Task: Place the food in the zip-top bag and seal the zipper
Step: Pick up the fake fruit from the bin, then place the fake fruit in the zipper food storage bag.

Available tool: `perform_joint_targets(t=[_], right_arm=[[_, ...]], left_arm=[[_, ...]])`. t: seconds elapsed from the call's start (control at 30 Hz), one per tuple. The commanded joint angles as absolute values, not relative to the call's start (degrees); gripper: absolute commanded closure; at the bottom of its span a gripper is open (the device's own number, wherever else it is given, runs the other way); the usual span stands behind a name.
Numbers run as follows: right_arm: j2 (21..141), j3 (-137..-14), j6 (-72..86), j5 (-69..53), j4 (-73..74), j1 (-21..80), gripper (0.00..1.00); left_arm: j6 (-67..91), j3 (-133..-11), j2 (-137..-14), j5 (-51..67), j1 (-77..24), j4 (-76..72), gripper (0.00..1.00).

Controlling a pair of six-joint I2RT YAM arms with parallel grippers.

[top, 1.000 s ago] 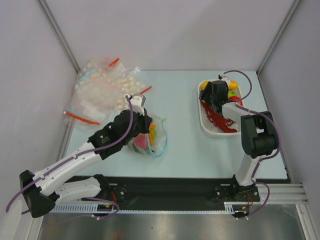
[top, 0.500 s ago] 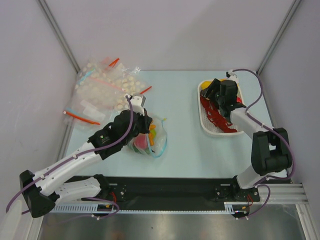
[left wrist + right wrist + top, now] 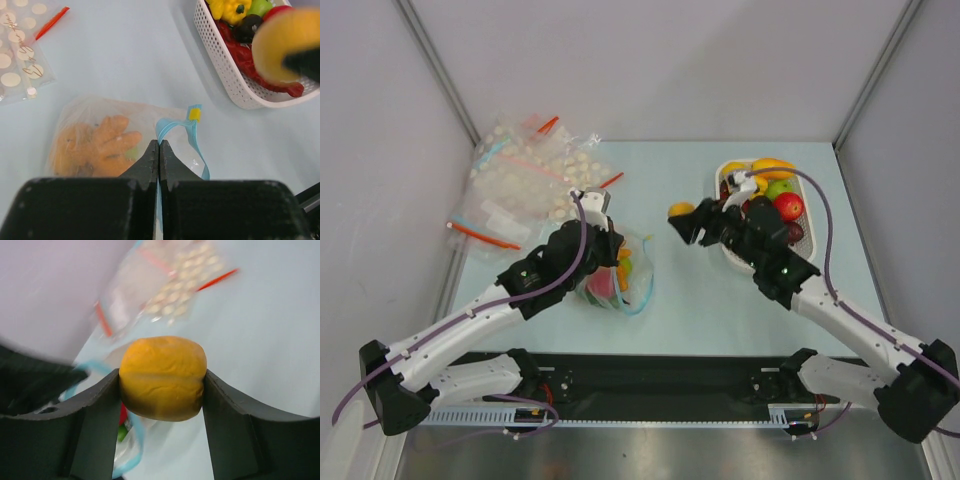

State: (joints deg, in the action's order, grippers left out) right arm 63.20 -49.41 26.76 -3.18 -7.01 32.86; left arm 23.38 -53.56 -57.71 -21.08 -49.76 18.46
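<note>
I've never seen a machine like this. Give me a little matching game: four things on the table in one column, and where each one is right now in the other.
Things
1. orange fruit
2. zip-top bag
3. white tray
4. heap of other bags

Places
A. far left corner of the table
B. pinched at its mouth by the left gripper
C. gripped in the right gripper
D. right side of the table, food inside

Pairs: 1-C, 2-B, 3-D, 4-A
</note>
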Motion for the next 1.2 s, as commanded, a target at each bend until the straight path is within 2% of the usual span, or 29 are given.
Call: perform_joint_targets(t=[0.0,0.13,0.37,0.63,0.97,1.0,1.03,1.13,1.17], right_arm=[[58.20,-43.26,21.20,-7.46,-15.01,40.67,0.67],[57.04,-41.31,16.55,-8.70,-18.72,47.27,0.67],[62.22,-43.50,11.00,-7.56,-19.25,55.45,0.67],[70.39,-46.93,8.44,-2.20,-17.67,59.50,0.67],[72.51,-48.87,8.09,7.29,-15.99,61.52,0.63],[72.60,-48.69,8.17,7.82,-16.17,61.52,0.60],[72.51,-48.78,8.52,8.17,-16.17,61.70,0.47],[72.25,-48.43,8.70,9.49,-16.26,61.70,0.32],[72.07,-48.43,8.88,10.10,-16.26,61.87,0.23]], left_arm=[[23.11,-53.26,-57.22,-23.64,-50.10,15.82,1.00],[23.20,-53.61,-57.04,-24.52,-50.10,16.43,1.00],[26.10,-52.48,-53.89,-31.03,-50.10,16.97,1.00],[25.49,-49.57,-50.27,-23.65,-50.10,11.52,1.00],[24.35,-48.61,-49.84,-14.42,-50.10,7.65,1.00],[24.35,-48.52,-49.57,-14.15,-50.10,7.30,1.00],[24.35,-48.34,-49.05,-14.15,-50.10,7.03,1.00],[24.78,-48.08,-48.60,-15.28,-50.10,7.38,1.00],[24.87,-48.16,-48.86,-15.90,-50.10,7.82,1.00]])
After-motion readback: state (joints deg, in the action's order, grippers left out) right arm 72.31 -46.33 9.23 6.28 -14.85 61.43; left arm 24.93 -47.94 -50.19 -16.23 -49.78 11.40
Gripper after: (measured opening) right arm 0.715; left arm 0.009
